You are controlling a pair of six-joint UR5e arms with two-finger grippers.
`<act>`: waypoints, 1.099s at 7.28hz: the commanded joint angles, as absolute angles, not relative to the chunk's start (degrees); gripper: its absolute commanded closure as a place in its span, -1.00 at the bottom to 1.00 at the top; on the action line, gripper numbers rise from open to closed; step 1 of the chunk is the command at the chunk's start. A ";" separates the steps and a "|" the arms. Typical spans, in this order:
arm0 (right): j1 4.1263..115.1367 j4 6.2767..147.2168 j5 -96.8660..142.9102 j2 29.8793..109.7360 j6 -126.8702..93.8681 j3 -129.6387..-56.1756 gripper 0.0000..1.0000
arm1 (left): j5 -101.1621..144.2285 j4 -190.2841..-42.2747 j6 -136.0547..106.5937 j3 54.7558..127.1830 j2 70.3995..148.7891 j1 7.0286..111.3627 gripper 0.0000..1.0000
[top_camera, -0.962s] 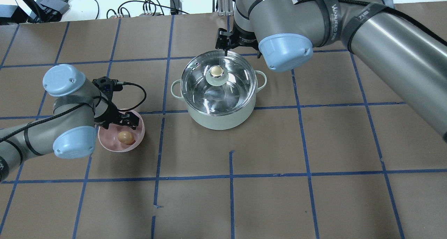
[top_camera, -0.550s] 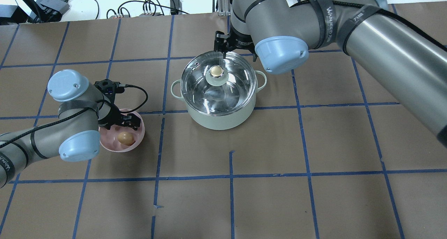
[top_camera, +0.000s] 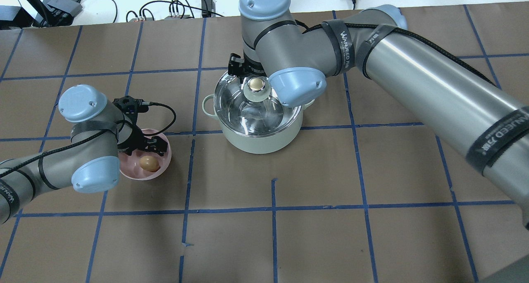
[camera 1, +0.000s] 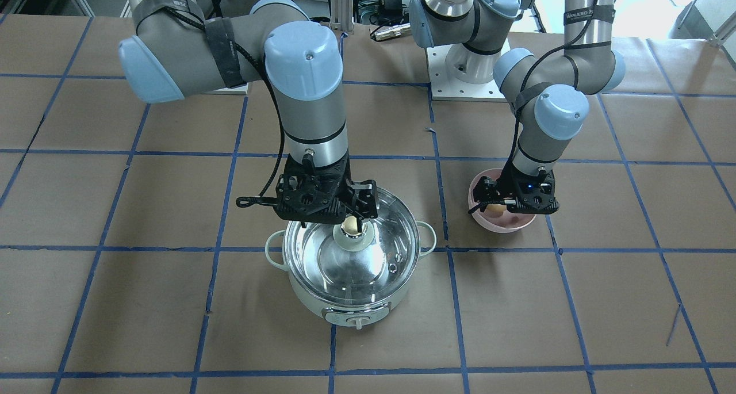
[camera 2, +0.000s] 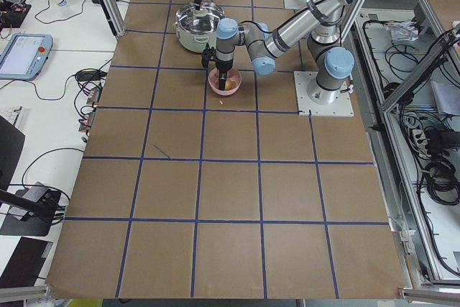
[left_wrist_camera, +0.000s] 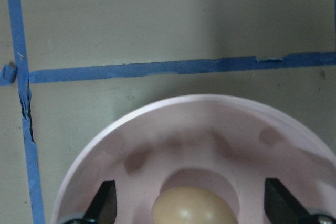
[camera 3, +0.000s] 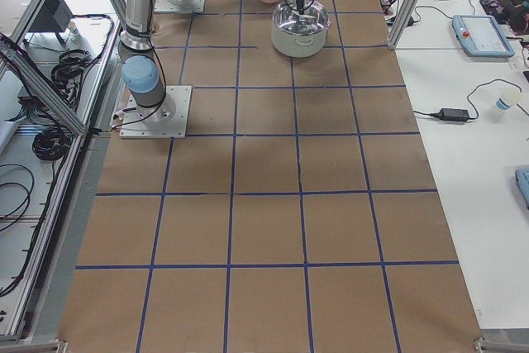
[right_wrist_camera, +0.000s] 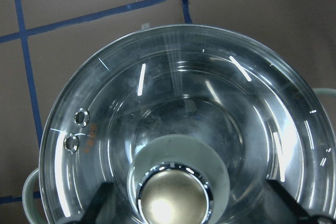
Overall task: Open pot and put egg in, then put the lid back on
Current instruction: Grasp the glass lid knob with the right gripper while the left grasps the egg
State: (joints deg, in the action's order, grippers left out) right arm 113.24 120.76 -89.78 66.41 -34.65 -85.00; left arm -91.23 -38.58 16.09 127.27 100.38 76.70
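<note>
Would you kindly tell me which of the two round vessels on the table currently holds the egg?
The small pink bowl holds the egg. The larger mint-green pot is covered by its glass lid and shows no egg inside.

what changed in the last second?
Right gripper swung from the far side of the pot to over the knob of the lid, jaws open either side, nothing gripped. Left gripper barely shifted, open over the egg in the pink bowl. Lid stayed on.

Left gripper (left_wrist_camera: pixel 192 206) and right gripper (right_wrist_camera: pixel 190 206) point down (jaws spread).
</note>
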 commanded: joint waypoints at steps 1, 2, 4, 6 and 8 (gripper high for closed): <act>113.82 121.73 -89.91 65.74 -35.69 -85.08 -0.99 | -91.23 -38.50 16.08 127.35 100.46 76.73 -0.96; 113.82 122.42 -89.91 65.48 -35.51 -85.08 -0.91 | -91.23 -38.50 16.08 127.35 100.37 76.73 -0.96; 113.82 122.26 -90.35 65.57 -35.51 -85.17 -0.17 | -91.40 -38.93 16.08 127.62 100.37 76.73 -0.96; 113.82 121.56 -90.70 65.74 -35.77 -85.17 0.13 | -91.58 -41.99 16.17 127.36 100.37 76.73 -0.96; 113.73 120.24 -92.02 66.44 -35.16 -84.12 0.18 | -91.58 -44.72 16.17 126.83 100.37 76.73 -0.97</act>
State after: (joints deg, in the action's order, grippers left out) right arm 113.81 121.15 -91.52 65.90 -35.43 -84.83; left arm -91.57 -42.65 16.17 127.27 100.37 76.73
